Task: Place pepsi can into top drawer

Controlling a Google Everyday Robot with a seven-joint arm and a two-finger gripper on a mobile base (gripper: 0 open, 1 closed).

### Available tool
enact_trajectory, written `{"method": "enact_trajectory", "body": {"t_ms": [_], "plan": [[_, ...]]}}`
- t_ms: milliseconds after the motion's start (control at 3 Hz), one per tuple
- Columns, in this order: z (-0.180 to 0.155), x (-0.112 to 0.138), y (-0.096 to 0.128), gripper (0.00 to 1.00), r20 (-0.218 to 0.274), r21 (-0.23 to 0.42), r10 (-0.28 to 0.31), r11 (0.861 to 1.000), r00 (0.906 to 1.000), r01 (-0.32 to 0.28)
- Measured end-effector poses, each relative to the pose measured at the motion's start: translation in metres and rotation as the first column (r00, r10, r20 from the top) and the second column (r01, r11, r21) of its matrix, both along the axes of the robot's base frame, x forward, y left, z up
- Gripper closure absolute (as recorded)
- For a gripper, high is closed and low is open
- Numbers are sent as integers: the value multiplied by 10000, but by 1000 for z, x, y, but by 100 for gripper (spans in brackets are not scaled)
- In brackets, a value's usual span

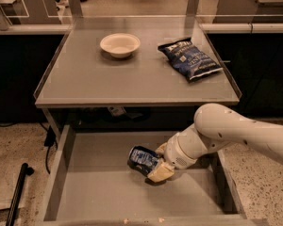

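The pepsi can point(140, 158) is being clamped, tilted, by the tool point(156, 164) over the middle of the top drawer point(96, 194). Set-down inside is apparently being prepared.

Pepsi can point(141, 159) — small, dark blue with white markings, tipped over toward its side. Clamped at its right end between the two tan fingers of the claw point(157, 163), body jutting out leftward from it. Hard to tell whether hanging just above the drawer bottom or brushing it.

Top drawer point(58, 173) — wide, shallow, grey metal, standing open beneath the claw. Low side walls to the left and right of the claw, flat bottom spreading below it. Claw and can inside the drawer's outline, right of its middle, nearer the right wall than the left.
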State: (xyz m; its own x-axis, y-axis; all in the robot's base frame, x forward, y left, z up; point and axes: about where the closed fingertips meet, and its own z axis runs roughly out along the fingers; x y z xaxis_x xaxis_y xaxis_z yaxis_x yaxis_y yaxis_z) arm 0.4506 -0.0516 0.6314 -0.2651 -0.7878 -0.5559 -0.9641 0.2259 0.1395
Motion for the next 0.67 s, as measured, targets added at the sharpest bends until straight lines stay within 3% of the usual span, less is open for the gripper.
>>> {"method": "enact_trajectory", "body": {"t_ms": [333,667], "plan": [[-5,-1,0,100,-145,-218,-91,9997,9999,88],[-6,-1,0,89,-175,-257,-110,9996,9998,105]]}}
